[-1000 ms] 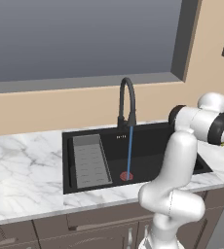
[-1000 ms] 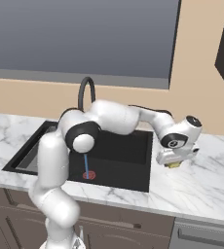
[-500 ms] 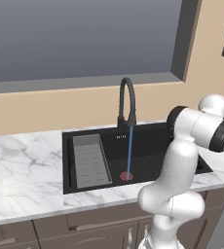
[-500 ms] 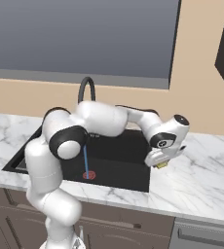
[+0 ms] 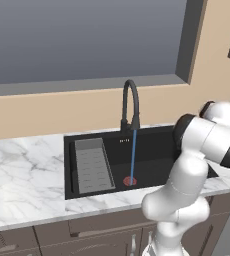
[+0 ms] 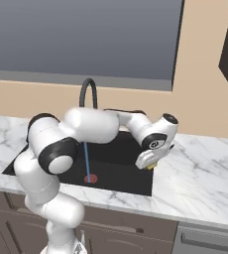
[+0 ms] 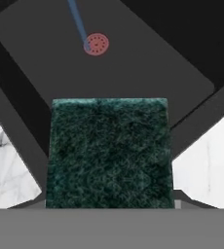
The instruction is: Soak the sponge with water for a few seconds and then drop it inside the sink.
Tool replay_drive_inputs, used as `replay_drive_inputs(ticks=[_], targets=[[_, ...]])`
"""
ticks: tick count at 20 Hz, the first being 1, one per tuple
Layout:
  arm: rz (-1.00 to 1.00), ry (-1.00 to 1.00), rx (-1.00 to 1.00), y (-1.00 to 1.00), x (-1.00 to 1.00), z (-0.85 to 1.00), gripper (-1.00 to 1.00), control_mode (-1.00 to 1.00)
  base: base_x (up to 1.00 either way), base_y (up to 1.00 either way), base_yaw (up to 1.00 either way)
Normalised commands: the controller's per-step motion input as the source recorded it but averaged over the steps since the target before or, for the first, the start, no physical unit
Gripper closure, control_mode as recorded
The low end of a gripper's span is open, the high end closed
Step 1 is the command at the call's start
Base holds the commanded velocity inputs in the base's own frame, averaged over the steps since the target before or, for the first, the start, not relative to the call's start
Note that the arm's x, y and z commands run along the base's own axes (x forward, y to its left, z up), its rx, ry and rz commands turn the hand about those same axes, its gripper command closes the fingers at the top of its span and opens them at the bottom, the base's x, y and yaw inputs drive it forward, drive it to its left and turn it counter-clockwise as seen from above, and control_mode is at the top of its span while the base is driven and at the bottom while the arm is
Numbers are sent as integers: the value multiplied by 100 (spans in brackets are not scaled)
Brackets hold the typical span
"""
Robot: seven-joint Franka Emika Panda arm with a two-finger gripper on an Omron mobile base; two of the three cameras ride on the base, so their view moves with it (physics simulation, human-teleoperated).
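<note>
Where jaws grip sponge [image 7: 109, 151], water [image 5: 133, 155] apparently well apart

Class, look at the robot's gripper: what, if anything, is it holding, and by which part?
The gripper holds the sponge, its green scrubbing face toward the hand camera. The exact place of the hold cannot be told; the fingertips are hidden.

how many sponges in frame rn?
1. The sponge sits in the gripper, shut on it, above the right edge of the sink, away from the water. None other seen.
</note>
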Motion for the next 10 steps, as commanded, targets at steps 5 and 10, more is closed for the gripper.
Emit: replay_drive_inputs(ticks=[5, 10], targets=[[5, 0, 1, 43, 0, 14, 100, -100, 0, 0, 0], [0, 0, 5, 38, 0, 0, 100, -100, 0, 0, 0]])
